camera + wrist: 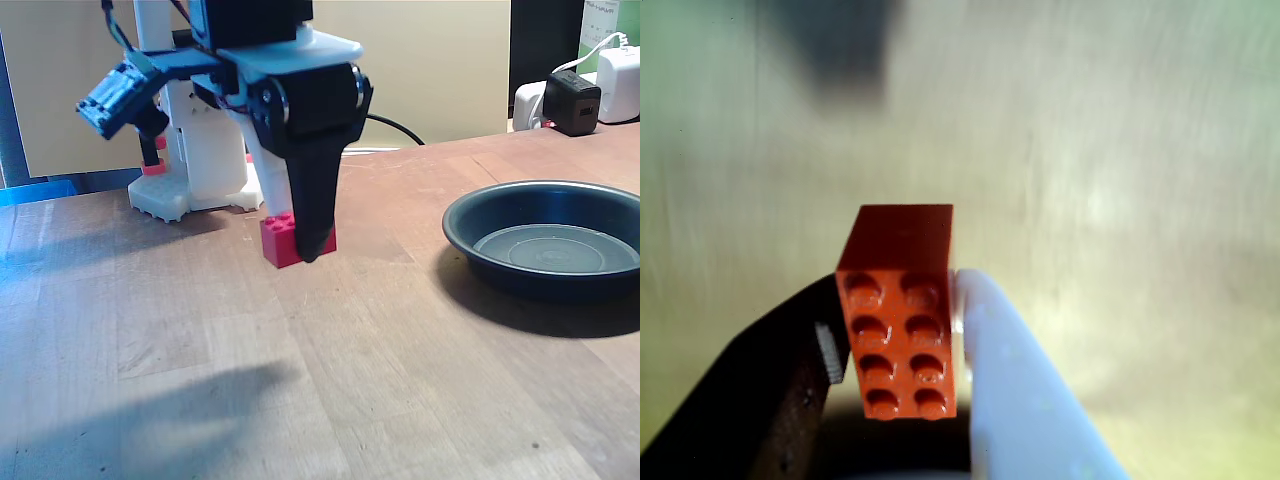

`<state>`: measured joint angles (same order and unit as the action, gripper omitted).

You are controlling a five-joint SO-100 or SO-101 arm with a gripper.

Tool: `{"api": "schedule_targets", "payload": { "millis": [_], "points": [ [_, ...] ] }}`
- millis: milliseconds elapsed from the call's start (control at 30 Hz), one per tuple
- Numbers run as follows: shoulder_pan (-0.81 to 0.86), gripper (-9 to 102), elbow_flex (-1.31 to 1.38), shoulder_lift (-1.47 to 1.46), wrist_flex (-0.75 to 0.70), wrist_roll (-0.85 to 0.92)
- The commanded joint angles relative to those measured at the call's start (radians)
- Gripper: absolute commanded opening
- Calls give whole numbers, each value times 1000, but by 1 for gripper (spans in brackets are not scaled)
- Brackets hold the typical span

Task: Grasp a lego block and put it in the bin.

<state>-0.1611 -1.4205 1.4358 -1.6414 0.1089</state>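
Wrist view: lego block, glossy red plastic, eight studs in two rows, clamped between dark finger and white finger; gripper closed on its sides. Blurred pale wood grain below.

Fixed view: gripper carrying the lego block clear of the worktop, shadow underneath. Bin, shallow round dark pan with rolled rim and flat bottom, well apart to the right. Matte brown planks.

Risk, as judged: smooth block sides slipping from the fingers in transit; early release dropping the block short of the rim.
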Motion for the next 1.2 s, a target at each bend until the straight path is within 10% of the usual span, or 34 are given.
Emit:
{"api": "schedule_targets", "payload": {
  "millis": [0, 533, 1167],
  "points": [
    [-74, -1, -58, 97, 23, -94],
    [-508, -1, -204, 195, 104, -704],
    [-699, -1, -83, 6, 247, -985]
  ]
}}
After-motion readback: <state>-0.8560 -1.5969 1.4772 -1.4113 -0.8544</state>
